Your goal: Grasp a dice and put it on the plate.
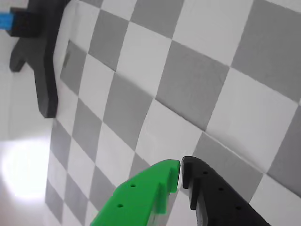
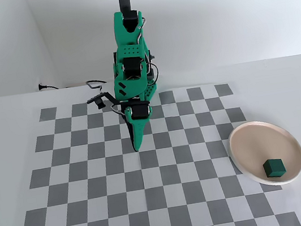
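The small dark green cube of a dice (image 2: 274, 167) lies inside the round, shallow, beige-pink plate (image 2: 245, 135), resting on the plate's floor towards its near-right part in the fixed view, close to the paler raised rim but clear of it as far as can be seen. Nothing else is in the plate. The green and black two-finger pincer (image 2: 136, 146) hangs well apart from both, over the middle of the grey-and-white checkerboard mat (image 2: 93, 188) that covers the white worktop (image 2: 2, 119); from the pincer the plate lies to the right and somewhat nearer the camera in the fixed view, several squares away. The arm stands folded with the pincer pointing down at the mat. In the wrist view the bright green finger (image 1: 155, 188) and the black finger (image 1: 207, 188) stand with their tips almost meeting, only a thin gap between them, and nothing is held there; only bare squares show under them. A black bracket-like part (image 1: 42, 61) sits at the upper left of that view; what it belongs to is unclear. Judged from how things lie, the dice is already on the plate and the placing looks done, so no further grasp seems called for.
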Available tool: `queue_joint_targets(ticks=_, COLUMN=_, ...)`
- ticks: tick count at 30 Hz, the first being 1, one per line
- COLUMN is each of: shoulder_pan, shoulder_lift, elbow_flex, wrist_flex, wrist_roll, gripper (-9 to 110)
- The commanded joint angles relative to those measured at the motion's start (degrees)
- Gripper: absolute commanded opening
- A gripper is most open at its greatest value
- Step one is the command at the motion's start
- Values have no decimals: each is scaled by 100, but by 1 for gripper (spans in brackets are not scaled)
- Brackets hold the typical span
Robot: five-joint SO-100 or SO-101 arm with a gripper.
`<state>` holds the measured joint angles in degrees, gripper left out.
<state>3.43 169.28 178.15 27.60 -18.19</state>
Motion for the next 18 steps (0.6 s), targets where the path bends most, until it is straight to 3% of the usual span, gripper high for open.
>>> queue_joint_targets(ticks=1, shoulder_pan=35, shoulder_lift=756, elbow_flex=-88, wrist_flex=765, wrist_roll=1063, gripper=-4)
queue_joint_targets(ticks=6, shoulder_pan=-167, shoulder_lift=2180, elbow_flex=-88, wrist_flex=2531, wrist_roll=1942, gripper=-4)
queue_joint_targets(ticks=16, shoulder_pan=62, shoulder_lift=2188, elbow_flex=-88, wrist_flex=2593, wrist_roll=1995, gripper=0)
queue_joint_targets(ticks=18, shoulder_pan=62, shoulder_lift=2188, elbow_flex=-88, wrist_flex=2593, wrist_roll=1995, gripper=-4)
